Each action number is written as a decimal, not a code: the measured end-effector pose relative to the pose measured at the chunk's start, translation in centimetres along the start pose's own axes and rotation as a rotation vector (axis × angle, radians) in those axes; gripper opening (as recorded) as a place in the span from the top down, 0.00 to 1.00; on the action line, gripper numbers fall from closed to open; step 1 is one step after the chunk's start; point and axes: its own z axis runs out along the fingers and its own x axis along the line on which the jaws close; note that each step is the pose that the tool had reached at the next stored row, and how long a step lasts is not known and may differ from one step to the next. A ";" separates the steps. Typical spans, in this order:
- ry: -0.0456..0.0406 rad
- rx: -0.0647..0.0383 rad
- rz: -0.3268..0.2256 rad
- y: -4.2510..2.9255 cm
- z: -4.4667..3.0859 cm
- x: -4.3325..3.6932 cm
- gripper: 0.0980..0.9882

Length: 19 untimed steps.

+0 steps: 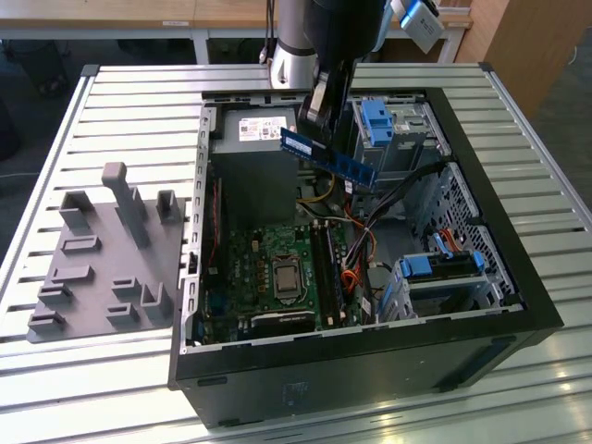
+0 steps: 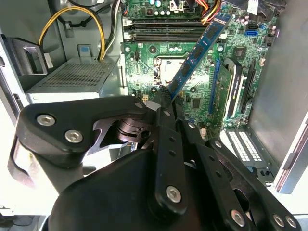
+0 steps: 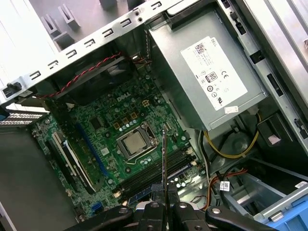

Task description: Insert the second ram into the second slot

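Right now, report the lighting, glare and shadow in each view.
Exterior view: light glares off the table slats nearest the camera; the motherboard lies in the shade of the case. Second wrist view: the tool holding the second ram is dark, the space outside the case blown white. First wrist view: motherboard and power supply evenly lit.

One case (image 1: 370, 375), one motherboard (image 1: 268, 254), one power supply (image 1: 254, 157), two rams (image 1: 328, 157) (blue, long), two blue caddies (image 1: 377, 120), one grey rack (image 1: 92, 277).
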 end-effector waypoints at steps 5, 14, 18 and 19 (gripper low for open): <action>0.0000 0.000 0.014 -0.02 0.01 0.03 0.96; 0.0000 0.001 0.036 -0.06 0.03 0.09 0.96; 0.0004 0.002 0.048 -0.06 0.04 0.10 0.96; 0.0004 0.002 0.051 -0.06 0.04 0.10 0.96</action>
